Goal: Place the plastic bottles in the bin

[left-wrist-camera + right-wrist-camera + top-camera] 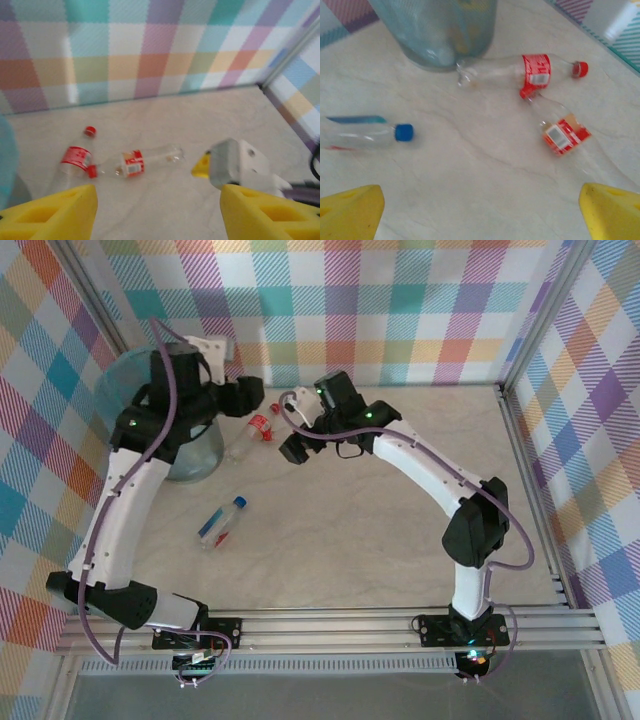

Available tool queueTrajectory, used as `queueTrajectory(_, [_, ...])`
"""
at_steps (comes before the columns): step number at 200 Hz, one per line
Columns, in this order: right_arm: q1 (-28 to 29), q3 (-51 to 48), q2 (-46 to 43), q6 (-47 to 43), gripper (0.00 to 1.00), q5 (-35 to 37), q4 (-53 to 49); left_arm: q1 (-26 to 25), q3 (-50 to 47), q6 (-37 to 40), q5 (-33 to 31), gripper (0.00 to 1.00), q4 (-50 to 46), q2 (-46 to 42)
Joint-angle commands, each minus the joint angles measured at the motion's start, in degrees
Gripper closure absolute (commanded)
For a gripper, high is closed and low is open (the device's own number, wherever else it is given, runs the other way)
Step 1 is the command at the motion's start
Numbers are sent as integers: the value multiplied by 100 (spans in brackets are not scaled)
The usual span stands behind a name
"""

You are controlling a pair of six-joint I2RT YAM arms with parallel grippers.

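1. The bin is standing at the far left of the table. Some shapes are showing through its bluish liner, too blurred for me to name.
2. Three plastic bottles are lying on their sides outside it. The first red-labelled bottle has its base just beside the foot of the bin. The second red-labelled bottle seems to be touching the first with its neck. The blue-capped bottle is lying apart, nearer to the arms.
3. The left gripper is hanging just beside the bin, its yellow fingers parted and nothing between them.
4. The right gripper is hovering above the two red-labelled ones, spread wide and grasping nothing.
5. I am judging the bottles to be empty: very light, thin-walled, smooth and round. They will probably roll at a push and dent under a hard squeeze.
6. The best hold, I am thinking, is across the body at the label, with the fingers crossing the long axis, not at the tapering neck. The second one is lying more free of the bin.
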Motion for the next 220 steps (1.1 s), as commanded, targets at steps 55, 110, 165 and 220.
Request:
queueTrajectory(55, [-698,231,1409,-1544,0,-253,210,-222,-1296,-1510,-236,34,538,341])
queueTrajectory(110, [-1019,920,2307,-1799,0,-14,218,-223,-1723,-1859,-584,31,704,620])
queueTrajectory(165, [-1146,1880,3187,-2119,0,92,-74,-222,-1874,-1959,-735,30,829,828])
queueTrajectory(220, [-1156,2526,3784,-2497,0,157,-691,-225,-1902,-1888,-843,30,774,802])
